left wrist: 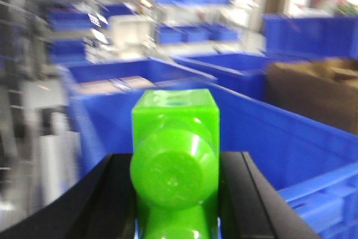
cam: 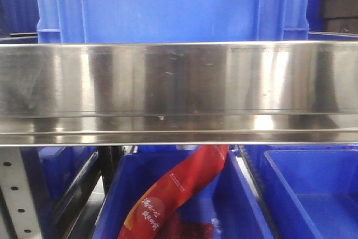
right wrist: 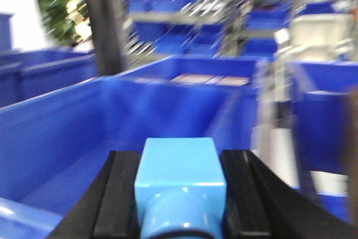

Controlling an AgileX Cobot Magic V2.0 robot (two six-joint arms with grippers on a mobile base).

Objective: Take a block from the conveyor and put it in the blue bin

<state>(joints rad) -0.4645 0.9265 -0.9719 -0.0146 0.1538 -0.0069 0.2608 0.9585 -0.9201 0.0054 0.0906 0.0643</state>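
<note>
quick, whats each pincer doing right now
Left pincer: closed on the green block.
Right pincer: closed on a light blue block.

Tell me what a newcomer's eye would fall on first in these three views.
The bright green block fills the left wrist view, clamped in the left gripper. In the right wrist view a light blue block sits likewise in the right gripper. The front view is crossed by a shiny steel band, with a red packet lying in a blue bin below it.
</note>
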